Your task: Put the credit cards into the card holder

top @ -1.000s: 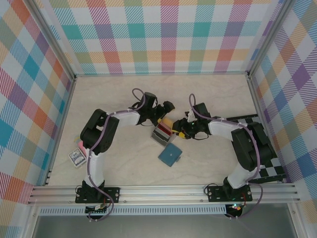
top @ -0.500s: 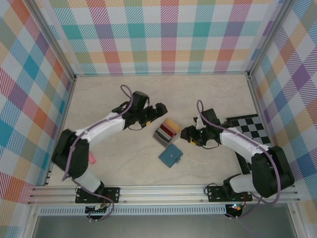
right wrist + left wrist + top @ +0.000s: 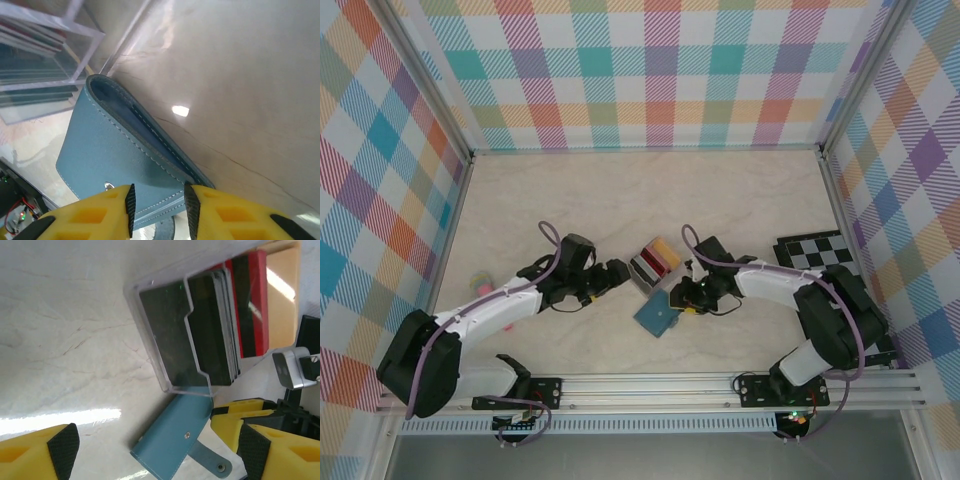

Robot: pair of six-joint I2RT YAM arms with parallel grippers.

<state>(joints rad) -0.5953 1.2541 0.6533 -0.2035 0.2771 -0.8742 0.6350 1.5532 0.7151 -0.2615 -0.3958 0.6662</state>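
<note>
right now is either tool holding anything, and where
Right tool straddles the wallet at its snap-side edge; clamped or not, cannot tell. Left tool holds nothing.

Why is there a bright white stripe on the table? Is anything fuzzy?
Left wrist view: the stripe is light glaring off the shiny table, and the gold card has a bright patch too. Right wrist view: one small glare spot on the table; the clear card rack looks fuzzy. Top external view: even light, no glare.

Robot-lab test cell: pale table [image 3: 720,190] boxed in by plaid-print walls [image 3: 660,70] and aluminium rails [image 3: 650,385].
</note>
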